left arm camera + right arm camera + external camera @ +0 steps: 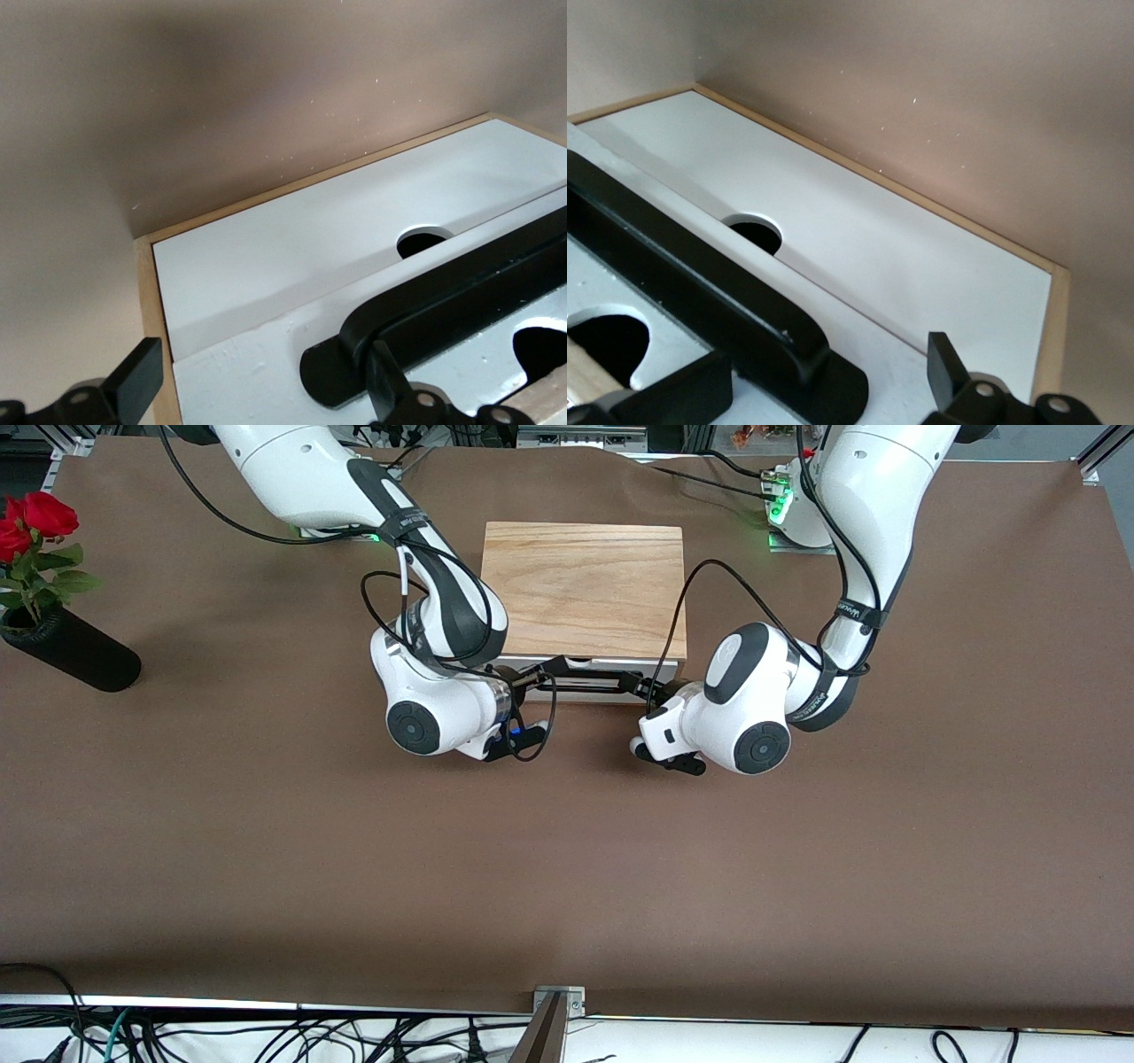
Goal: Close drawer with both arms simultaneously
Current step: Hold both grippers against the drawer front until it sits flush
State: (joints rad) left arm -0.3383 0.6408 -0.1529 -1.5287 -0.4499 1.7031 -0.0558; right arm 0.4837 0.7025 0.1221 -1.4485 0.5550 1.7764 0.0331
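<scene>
If one arm leads, your drawer (586, 676) could skew and jam in the wooden box (585, 589) at mid-worktop. It looks almost home, white front facing the front camera. Your left gripper (257, 376) and right gripper (833, 376) sit at either end of the black bar handle (580, 680), fingers (950, 363) apart, each straddling a handle foot, clamped on nothing

Right end effector (833, 390) straddles handle (700, 292) (fingers apart).
</scene>
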